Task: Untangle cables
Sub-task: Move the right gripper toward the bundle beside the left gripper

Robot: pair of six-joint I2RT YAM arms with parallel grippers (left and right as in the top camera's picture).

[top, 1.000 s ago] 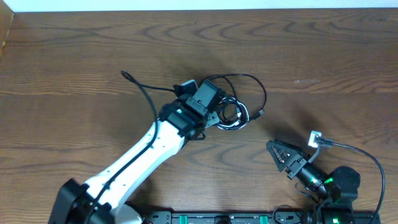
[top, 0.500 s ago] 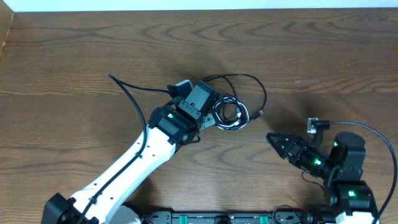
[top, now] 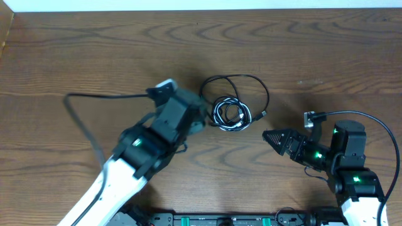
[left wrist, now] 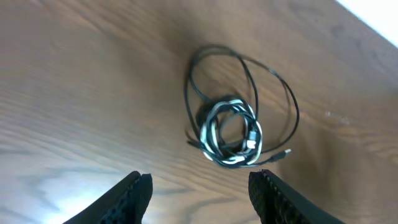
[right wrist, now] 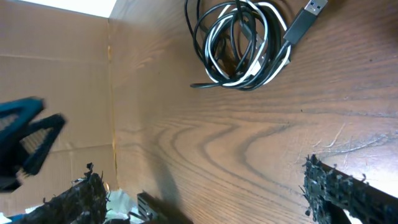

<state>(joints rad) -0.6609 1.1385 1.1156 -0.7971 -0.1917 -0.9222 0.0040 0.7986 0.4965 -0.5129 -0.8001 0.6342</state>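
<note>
Withdrawn left pincer (left wrist: 199, 180) and right pincer (right wrist: 205, 183) both gape, flanking cables (top: 231, 113) mid-table.

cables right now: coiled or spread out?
Coiled and tangled. The cables lie in one bundle: a white strand wound together with black ones in a tight ring, and a wider black loop around it.

Overhead down, wrists nearer (seemingly) — cables (top: 227, 115) shared.
</note>
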